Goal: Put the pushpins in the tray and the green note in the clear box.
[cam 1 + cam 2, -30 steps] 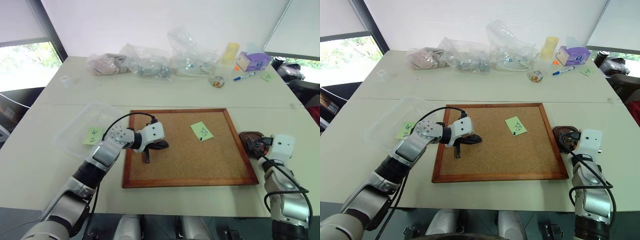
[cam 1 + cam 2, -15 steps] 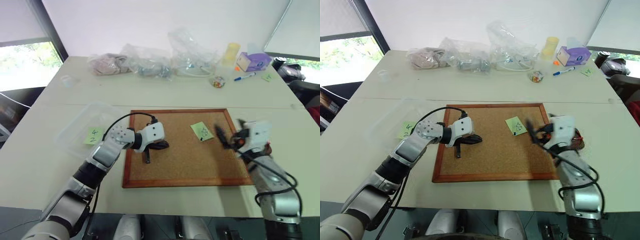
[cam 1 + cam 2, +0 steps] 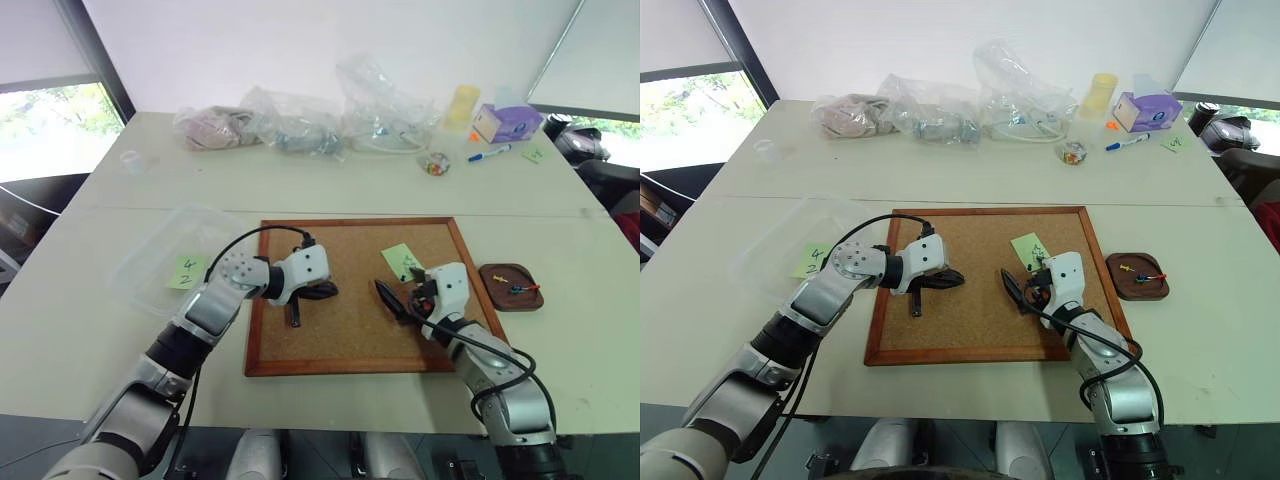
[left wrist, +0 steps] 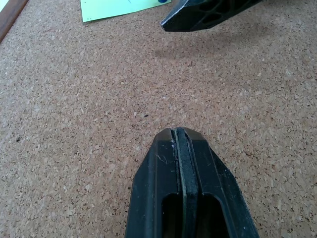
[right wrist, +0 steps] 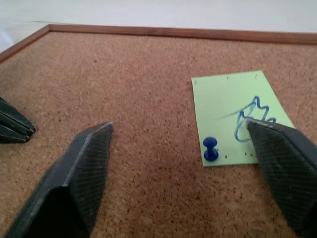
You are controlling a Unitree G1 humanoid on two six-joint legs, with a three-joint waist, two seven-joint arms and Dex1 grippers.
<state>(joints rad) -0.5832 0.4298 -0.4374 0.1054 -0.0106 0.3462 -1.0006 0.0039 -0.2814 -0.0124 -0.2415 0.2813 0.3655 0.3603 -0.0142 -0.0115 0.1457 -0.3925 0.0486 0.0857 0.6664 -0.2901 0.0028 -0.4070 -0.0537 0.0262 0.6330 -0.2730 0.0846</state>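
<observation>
Now my right gripper [image 5: 181, 163], fingers spread, must straddle the blue pin [image 5: 210, 148] at the note's [image 5: 233, 116] near corner; left gripper [image 4: 181, 144] pressed shut.

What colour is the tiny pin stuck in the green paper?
Blue pushpin, clearest in the right wrist view.

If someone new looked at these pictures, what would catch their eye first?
Probably the corkboard mid-table, with both grippers over it: the left gripper shut, the right gripper open before the green note, pinned by a blue pushpin. Right of the board, the tray holds several pushpins.
</observation>
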